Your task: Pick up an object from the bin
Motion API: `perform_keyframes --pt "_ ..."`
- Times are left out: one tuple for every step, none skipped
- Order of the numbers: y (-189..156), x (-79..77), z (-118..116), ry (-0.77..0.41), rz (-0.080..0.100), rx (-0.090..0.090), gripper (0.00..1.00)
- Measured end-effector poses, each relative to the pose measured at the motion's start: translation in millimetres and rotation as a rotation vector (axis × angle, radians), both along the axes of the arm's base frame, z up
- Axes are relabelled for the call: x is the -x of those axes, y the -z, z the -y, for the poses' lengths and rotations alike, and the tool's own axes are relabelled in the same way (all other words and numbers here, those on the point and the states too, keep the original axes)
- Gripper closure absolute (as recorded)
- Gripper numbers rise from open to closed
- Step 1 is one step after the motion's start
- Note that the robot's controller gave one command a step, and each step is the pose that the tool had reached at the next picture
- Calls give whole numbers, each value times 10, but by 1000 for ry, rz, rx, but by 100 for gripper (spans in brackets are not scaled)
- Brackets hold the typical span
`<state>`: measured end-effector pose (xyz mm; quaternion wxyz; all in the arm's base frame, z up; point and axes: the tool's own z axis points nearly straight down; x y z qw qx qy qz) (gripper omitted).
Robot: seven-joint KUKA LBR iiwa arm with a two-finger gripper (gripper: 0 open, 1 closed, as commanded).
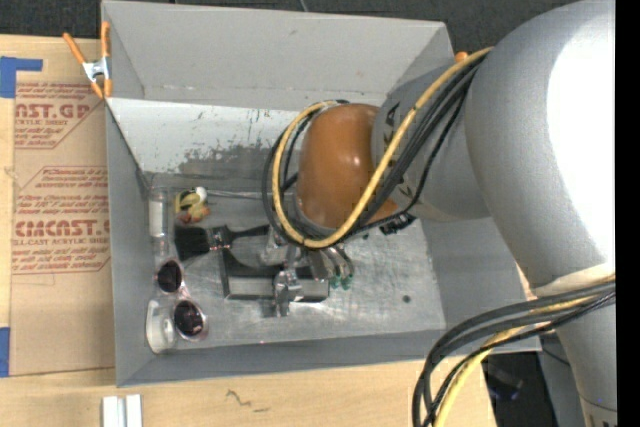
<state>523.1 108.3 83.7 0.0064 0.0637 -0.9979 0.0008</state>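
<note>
Item: grey metal bin [270, 55], one, open at the top, seen from above, its floor scuffed and scratched. Robot arm [540, 135], one, silver, reaching in from the right, with an orange cover [335, 165] at the wrist and yellow and black cables [283, 165] looped around that cover. End effector [293, 290], one, down low over the middle of the bin floor, near the front wall; from where I stand I cannot tell whether it is wide, narrow, or holding anything. Nearest thing: a black angular piece [240, 267], lying flat on the floor just left of the end effector and seemingly touching it, though contact is not certain. A small green bit [343, 282] shows just right of the end effector, partly hidden under the wrist. Remaining contents, all gathered along the left side of the floor and apart from the end effector: a black block [191, 242], close to the upper left of the black angular piece; a small yellow and white thing [192, 205] behind that block; a clear upright piece [157, 215] against the left wall; a dark purple round thing [168, 275] in front of the block; a second dark purple round thing [188, 318] nearer the front left corner, with a clear round piece [156, 333] just beside it.
</note>
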Motion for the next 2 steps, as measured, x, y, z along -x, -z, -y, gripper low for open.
perform_keyframes --pt "-94 -1 -1 1 8 -1 100" --pt "-190 -5 -1 0 9 -2 100"
